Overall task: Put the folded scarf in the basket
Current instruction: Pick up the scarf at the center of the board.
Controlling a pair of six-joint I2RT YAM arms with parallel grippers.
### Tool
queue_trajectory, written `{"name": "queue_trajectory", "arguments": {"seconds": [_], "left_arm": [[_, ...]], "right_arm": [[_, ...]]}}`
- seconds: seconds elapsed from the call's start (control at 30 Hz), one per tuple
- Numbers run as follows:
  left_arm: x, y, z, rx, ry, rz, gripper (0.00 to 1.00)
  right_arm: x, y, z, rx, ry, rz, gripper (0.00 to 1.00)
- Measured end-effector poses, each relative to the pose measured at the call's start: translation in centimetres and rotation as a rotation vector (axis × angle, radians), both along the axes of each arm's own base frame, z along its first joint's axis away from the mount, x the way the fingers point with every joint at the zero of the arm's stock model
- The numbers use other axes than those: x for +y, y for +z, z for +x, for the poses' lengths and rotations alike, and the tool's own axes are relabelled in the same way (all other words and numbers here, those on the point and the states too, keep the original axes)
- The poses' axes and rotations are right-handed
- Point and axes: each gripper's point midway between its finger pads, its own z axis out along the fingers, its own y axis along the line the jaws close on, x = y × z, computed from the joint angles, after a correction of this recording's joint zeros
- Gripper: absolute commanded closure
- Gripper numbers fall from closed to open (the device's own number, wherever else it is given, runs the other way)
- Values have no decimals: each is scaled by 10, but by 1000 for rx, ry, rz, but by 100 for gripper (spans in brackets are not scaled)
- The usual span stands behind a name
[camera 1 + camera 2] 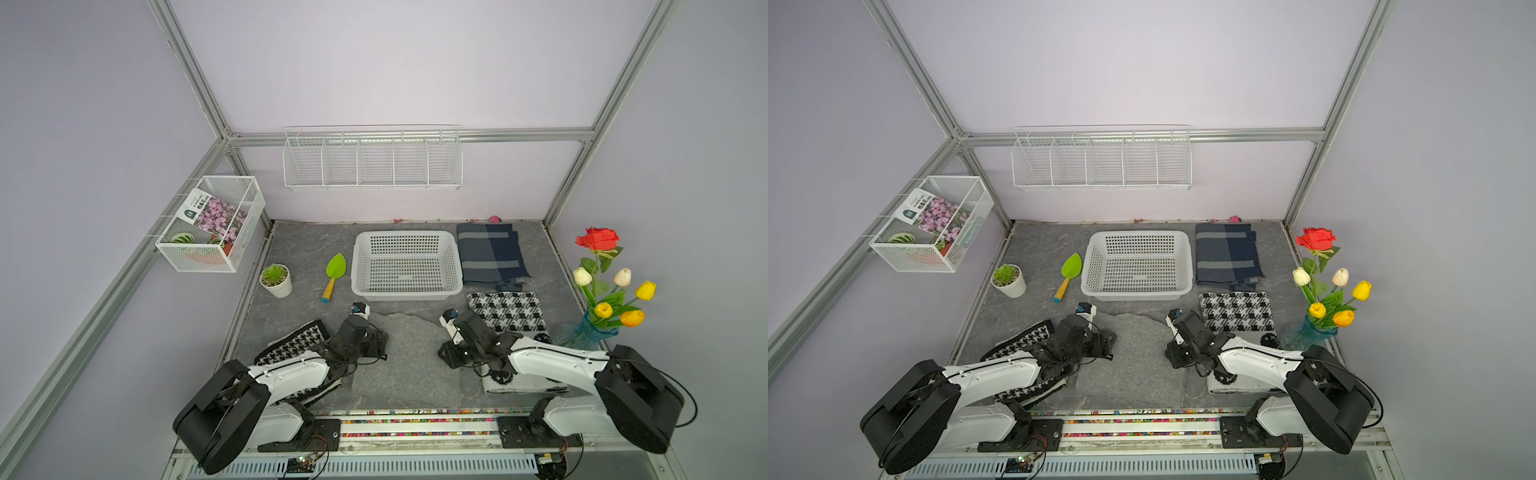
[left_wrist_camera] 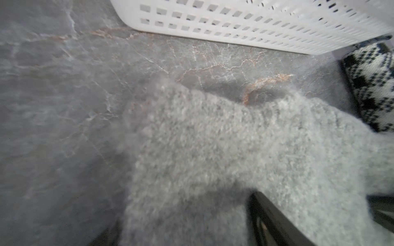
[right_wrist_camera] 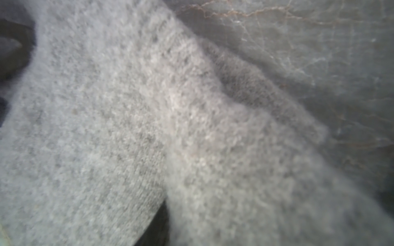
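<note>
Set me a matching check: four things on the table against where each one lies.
Things:
1. grey scarf
2. navy scarf
3. trowel
4. potted plant

Places:
A. just left of the basket
B. by the left edge of the table
C. right of the basket, at the back
D. on the basket's near side, centred

Pairs: 1-D, 2-C, 3-A, 4-B
</note>
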Motion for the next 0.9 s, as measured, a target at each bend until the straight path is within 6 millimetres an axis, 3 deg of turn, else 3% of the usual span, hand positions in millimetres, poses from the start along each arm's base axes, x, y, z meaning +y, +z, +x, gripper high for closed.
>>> {"name": "queue_trajectory", "arguments": {"seconds": [0.13, 0.2, 0.23, 0.27, 0.5, 0.9], "left_arm": [[-6, -3, -7, 30, -35, -32, 83], [-8, 1, -8, 25, -50, -48, 97], [-9, 3, -9, 22, -57, -55, 100], [-10, 5, -10, 17, -67, -57, 100], [-11, 24, -15, -18, -86, -96, 100], [-26, 60, -40, -102, -175, -133, 100]], "right_arm": [[3, -2, 1, 0, 10, 6, 73], [5, -1, 2, -3, 20, 14, 90], [6, -1, 1, -3, 27, 20, 96], [7, 0, 2, -2, 29, 25, 100], [8, 7, 1, -14, 43, 38, 100], [16, 49, -22, -78, 132, 39, 100]]}}
